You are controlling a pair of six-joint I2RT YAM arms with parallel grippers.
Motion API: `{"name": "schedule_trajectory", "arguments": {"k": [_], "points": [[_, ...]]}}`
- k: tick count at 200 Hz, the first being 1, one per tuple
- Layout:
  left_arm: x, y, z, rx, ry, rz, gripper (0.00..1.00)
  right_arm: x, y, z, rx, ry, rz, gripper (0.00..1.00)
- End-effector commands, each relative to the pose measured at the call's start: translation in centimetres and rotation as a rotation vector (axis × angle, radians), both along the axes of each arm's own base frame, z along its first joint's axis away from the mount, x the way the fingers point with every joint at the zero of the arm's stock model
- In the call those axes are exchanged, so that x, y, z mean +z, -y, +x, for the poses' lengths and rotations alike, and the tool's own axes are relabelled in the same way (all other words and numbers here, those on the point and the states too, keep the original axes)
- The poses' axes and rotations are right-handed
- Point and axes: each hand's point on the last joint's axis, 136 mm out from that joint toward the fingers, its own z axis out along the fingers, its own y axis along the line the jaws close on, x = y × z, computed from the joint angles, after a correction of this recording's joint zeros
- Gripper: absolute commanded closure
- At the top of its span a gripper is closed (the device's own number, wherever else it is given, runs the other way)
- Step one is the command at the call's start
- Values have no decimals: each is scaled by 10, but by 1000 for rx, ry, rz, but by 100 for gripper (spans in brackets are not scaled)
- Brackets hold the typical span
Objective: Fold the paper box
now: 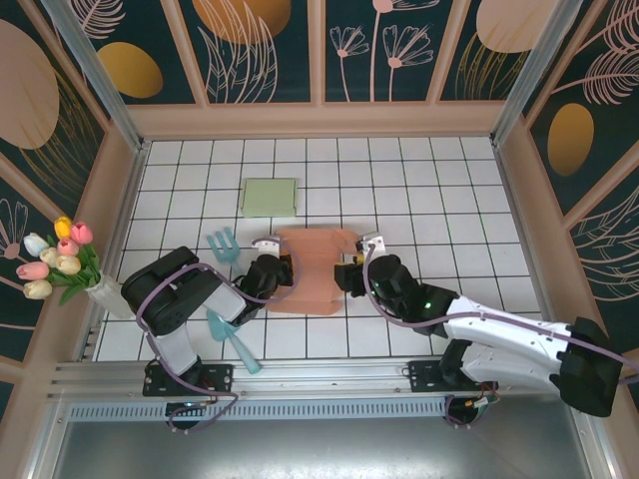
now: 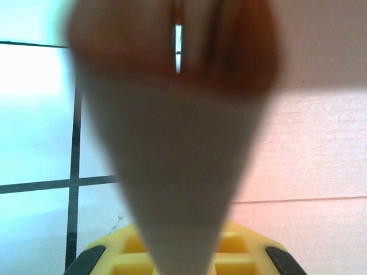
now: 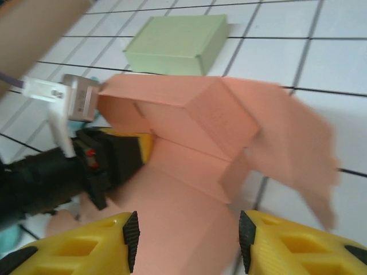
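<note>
Left gripper point(image 1: 272, 271): clamped tight on the left wall of the paper box point(image 1: 312, 271), a pink sheet half-formed on the white tiled table point(image 1: 419, 190), between the two arms near the front edge. On the left wrist camera, fingertips hidden behind a blurred grey-pink wedge of flap rising out of the yellow fingers point(image 2: 249, 259); far too close to the lens, exact bite point impossible to make out. Pink cardboard sharper at the right of that view, tile and dark grout lines at the left.

Right gripper point(image 1: 349, 274): unclenched, at the box's right edge, its yellow fingers point(image 3: 298, 249) well apart, a flat pink panel showing in the gap. Contact between pads and panel: cannot tell, the tips cut off by the bottom of the frame. Seen from that wrist, far panels folded up into a raised corner; right-hand flap tilted outward and smeared with blur, its edge hard to trace. Black-and-yellow head of the left gripper across the box, at the left wall.

Green box point(image 1: 270, 197): closed, just behind the pink one, not touching it. Teal fork point(image 1: 225, 244) just left of the left gripper. Teal scoop point(image 1: 235, 344) near the left arm's base, partly under the arm. Tulips point(image 1: 55, 261) at the table's left edge.
</note>
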Motion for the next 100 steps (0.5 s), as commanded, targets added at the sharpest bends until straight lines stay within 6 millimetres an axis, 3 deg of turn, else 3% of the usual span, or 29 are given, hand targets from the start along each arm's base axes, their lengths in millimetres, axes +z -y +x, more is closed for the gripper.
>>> {"name": "schedule_trajectory", "arguments": {"k": [1,27,48,72,100], "points": [[3,0,2,-16,36,45,100,19,34,12,-93,87,-168,47],[9,-2,0,-21,56,54,100,36,67,32,-197,192,-298,37],[14,-1,0,-32,67,45,100,40,85,46,-254,221,-287,35],[18,1,-3,-51,80,22,100,23,99,56,-302,196,-270,35],[20,5,-7,-89,86,13,100,-7,90,55,-219,181,-243,35]]}}
